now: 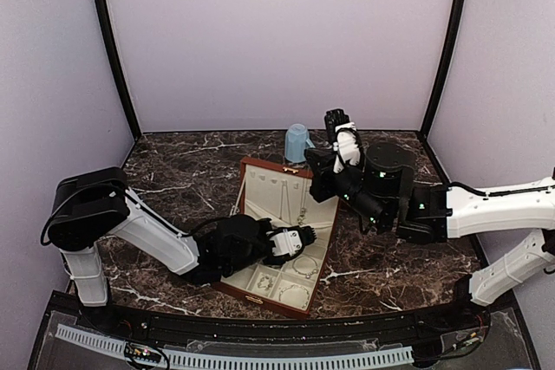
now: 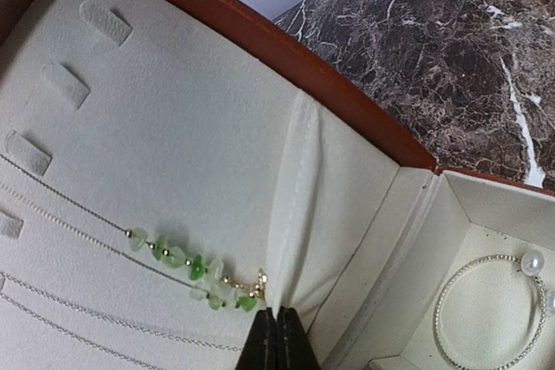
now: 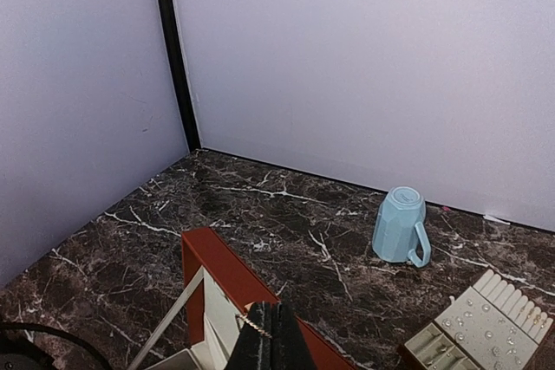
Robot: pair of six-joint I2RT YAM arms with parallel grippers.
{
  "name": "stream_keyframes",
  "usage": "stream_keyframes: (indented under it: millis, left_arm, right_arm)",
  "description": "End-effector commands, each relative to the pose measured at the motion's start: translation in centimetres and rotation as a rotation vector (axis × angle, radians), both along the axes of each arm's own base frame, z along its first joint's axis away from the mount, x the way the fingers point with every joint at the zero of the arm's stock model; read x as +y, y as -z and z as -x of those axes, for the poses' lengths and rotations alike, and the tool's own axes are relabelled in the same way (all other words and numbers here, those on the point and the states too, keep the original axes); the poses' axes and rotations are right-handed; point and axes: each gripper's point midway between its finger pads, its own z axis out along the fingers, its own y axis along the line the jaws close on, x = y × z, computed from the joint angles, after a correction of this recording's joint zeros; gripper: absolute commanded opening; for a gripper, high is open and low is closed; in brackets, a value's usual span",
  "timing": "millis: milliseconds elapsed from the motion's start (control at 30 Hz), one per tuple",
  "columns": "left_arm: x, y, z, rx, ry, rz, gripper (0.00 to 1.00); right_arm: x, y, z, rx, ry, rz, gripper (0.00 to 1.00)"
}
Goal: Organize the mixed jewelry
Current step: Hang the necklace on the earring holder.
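Dark veined marble table [image 1: 173,162], lilac walls [image 1: 277,41]; left claw [image 2: 277,314] and right claw [image 3: 268,309] clenched.

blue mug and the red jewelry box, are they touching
Apart. In the right wrist view, a stretch of bare marble tabletop plainly separates the blue mug from the red jewelry box.

**No Readable Lettering on Jewelry Counter**

Nothing legible is showing in any of the three views: the reddish-brown box [image 1: 264,184], the blue mug [image 1: 297,142] and the marble counter [image 1: 191,162] are carrying no label, brand, number or sign.
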Motion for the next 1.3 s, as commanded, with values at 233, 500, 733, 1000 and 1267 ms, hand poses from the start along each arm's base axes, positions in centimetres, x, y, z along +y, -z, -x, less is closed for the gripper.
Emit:
stream_keyframes:
  millis: [233, 500, 733, 1000, 1267]
  left_arm:
    - [0.2, -0.7, 0.8, 0.001, 0.004, 0.016, 0.00]
    - [0.2, -0.5, 0.8, 0.004, 0.002, 0.014, 0.00]
    - [0.2, -0.5, 0.8, 0.005, -0.001, 0.017, 0.00]
    - [0.2, -0.4, 0.8, 0.002, -0.002, 0.019, 0.00]
    - [0.4, -0.3, 0.8, -0.001, -0.008, 0.022, 0.00]
  right_arm:
    - [-0.3, -1.7, -0.7, -0.041, 0.073, -0.038, 0.00]
    - [-0.1, 0.3, -0.3, 0.002, 0.041, -0.013, 0.00]
    - [0.6, 1.7, 0.1, 0.017, -0.004, 0.017, 0.00]
    - [1.1, 3.2, 0.2, 0.040, -0.021, 0.043, 0.00]
    - [1.9, 4.7, 0.8, 0.066, -0.076, 0.046, 0.00]
